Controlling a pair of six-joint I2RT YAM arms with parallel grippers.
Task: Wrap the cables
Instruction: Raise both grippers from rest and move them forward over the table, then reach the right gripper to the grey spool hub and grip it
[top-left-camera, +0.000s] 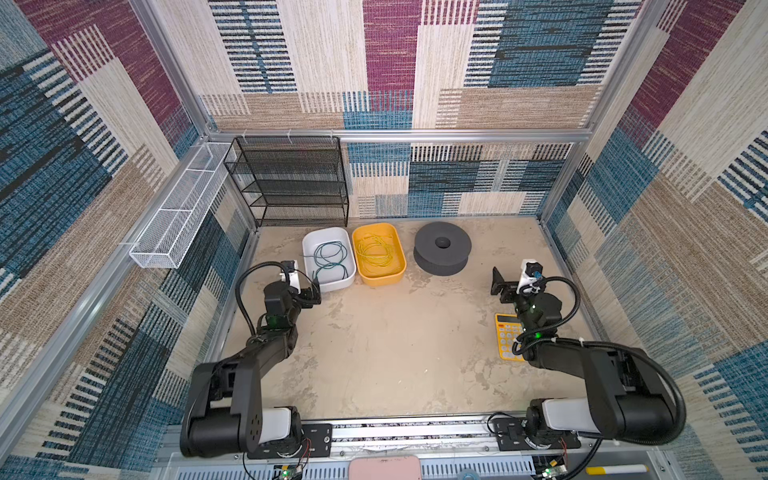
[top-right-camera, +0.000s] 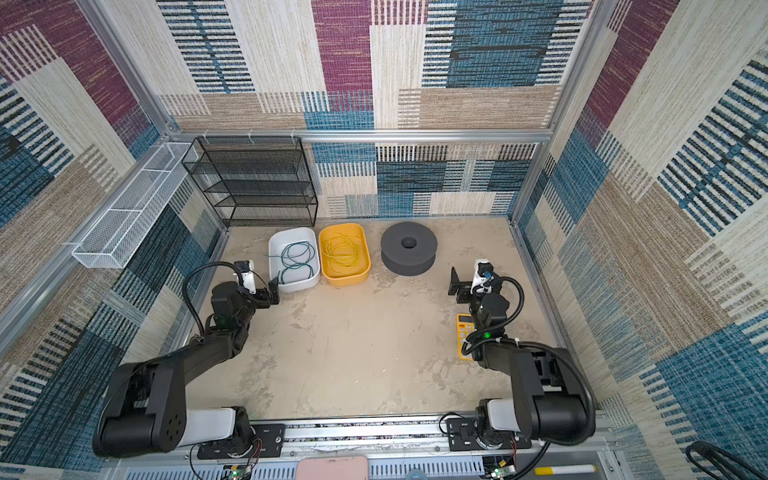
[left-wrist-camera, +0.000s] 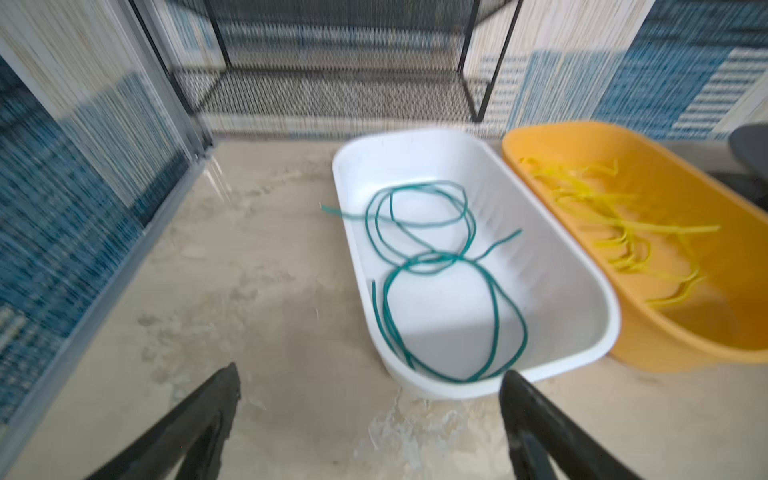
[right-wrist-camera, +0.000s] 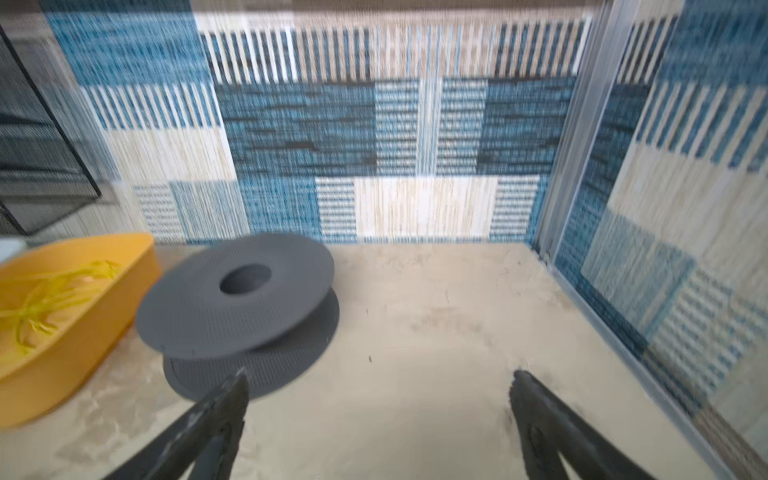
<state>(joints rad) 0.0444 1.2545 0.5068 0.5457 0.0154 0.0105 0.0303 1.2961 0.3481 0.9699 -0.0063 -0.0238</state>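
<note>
In both top views a teal-green cable (top-left-camera: 330, 257) (top-right-camera: 297, 259) lies in loose loops inside a white tub (top-left-camera: 332, 285). A yellow cable (top-left-camera: 376, 251) (top-right-camera: 343, 251) is coiled in the yellow tub (top-left-camera: 384, 279) next to it. My left gripper (top-left-camera: 311, 291) (left-wrist-camera: 371, 370) is open and empty, just short of the white tub's (left-wrist-camera: 457, 390) near corner; the teal-green cable (left-wrist-camera: 432, 259) lies beyond it. A dark grey spool (top-left-camera: 457, 249) (right-wrist-camera: 249, 316) lies flat, right of the tubs. My right gripper (top-left-camera: 498, 286) (right-wrist-camera: 381, 374) hangs open and empty to the spool's near right.
A black mesh shelf (top-left-camera: 291, 183) stands against the back wall behind the tubs. On the left wall hangs a white wire basket (top-left-camera: 178, 216). A yellow calculator (top-left-camera: 505, 336) lies on the floor partly under my right arm.
</note>
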